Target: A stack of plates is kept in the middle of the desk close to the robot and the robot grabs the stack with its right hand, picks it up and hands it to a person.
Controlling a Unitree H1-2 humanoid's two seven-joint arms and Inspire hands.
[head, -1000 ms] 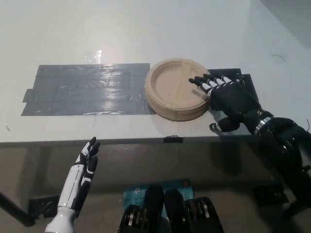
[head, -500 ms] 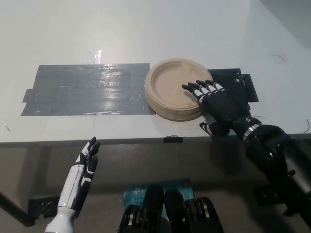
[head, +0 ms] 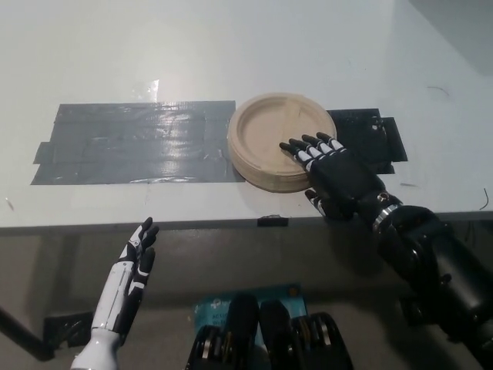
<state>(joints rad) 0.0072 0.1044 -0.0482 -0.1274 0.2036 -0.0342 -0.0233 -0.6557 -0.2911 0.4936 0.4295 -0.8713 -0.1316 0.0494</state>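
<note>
The stack of plates (head: 273,148) sits on the desk (head: 231,46), its left rim over the grey tape patch (head: 135,142). The right hand (head: 335,173) lies at its near-right rim, fingers spread across the top, nothing gripped. The left hand (head: 137,258) rests open below the desk edge, much farther.

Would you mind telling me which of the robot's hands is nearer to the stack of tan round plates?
The right. The black right hand lies across the stack of tan round plates, while the white left hand hangs below the desk edge.
</note>
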